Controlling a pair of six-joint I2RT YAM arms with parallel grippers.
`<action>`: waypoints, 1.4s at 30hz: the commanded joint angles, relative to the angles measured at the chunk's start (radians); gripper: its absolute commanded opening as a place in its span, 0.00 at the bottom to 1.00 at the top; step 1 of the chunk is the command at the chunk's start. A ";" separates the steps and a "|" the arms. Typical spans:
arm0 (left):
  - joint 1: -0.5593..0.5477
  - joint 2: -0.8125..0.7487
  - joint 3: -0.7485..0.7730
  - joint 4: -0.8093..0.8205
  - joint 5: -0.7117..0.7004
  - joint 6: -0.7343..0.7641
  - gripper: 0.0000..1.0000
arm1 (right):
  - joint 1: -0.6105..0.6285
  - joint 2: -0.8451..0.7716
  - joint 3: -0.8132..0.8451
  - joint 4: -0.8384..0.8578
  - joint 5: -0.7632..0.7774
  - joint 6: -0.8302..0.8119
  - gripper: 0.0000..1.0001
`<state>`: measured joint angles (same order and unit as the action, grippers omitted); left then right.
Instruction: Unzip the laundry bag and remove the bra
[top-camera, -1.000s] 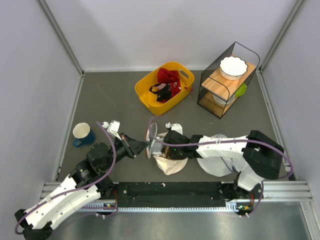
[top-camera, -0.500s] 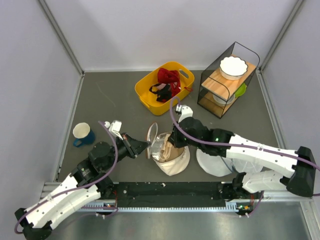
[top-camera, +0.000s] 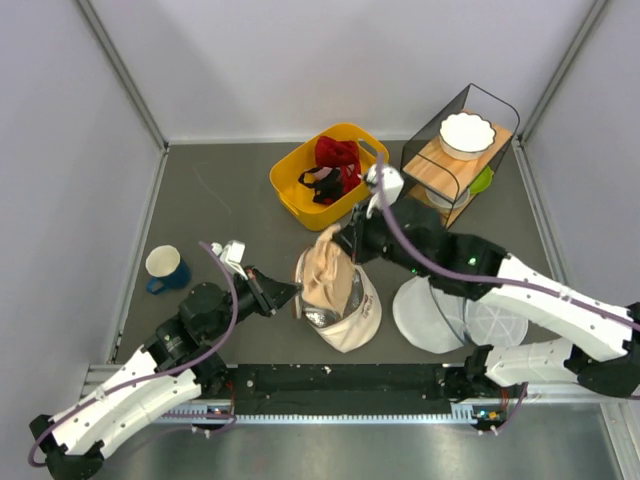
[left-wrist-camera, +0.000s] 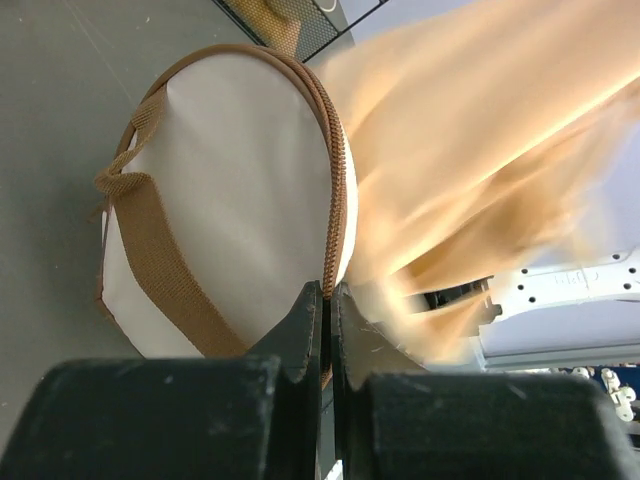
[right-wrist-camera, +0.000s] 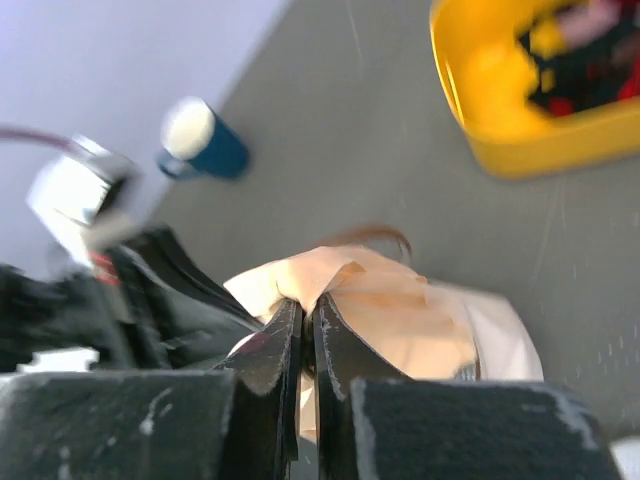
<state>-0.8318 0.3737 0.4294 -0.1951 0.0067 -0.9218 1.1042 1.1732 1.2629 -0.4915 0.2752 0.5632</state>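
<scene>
bag (top-camera: 350, 322): cream with a brown zip band and strap, lying on the grey tabletop (top-camera: 220, 210) between the two arms, close to their bases; it is open, silvery lining showing, with its round lid standing on edge at its left side
left fingers (left-wrist-camera: 312, 310): together, clamped on the brown zip band at the rim of the bag's lid, on the bag's left side
bra (top-camera: 326, 275): peach cloth hanging over the bag's open mouth with its top end raised above the bag; the lower end is at the mouth, and I cannot tell if it is free of the lining; blurred in the left wrist view
right fingers (right-wrist-camera: 290, 320): together, clamped on the top fold of the bra, above the bag's far edge
pouches (top-camera: 455, 320): two white mesh rounds lying flat, just right of the bag
basket (top-camera: 292, 200): yellow, beyond the bag, with red and dark clothes (top-camera: 335, 165) inside
rack (top-camera: 430, 155): black wire with wooden shelves, beyond the bag and to its right, a white bowl (top-camera: 467, 133) on its top shelf
mug (top-camera: 165, 267): blue with a white inside, well left of the bag
</scene>
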 joint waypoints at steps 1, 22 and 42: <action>0.000 0.013 0.012 0.019 0.003 0.000 0.00 | 0.008 -0.002 0.260 0.054 0.055 -0.132 0.00; 0.000 0.013 0.011 0.019 0.004 0.008 0.00 | -0.208 0.308 0.546 0.243 0.036 -0.328 0.00; 0.000 -0.021 0.066 -0.142 -0.103 0.003 0.00 | -0.408 0.851 0.704 0.340 -0.223 -0.184 0.00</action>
<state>-0.8318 0.3622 0.4355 -0.2882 -0.0425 -0.9180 0.7025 1.9591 1.9247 -0.1883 0.1429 0.3199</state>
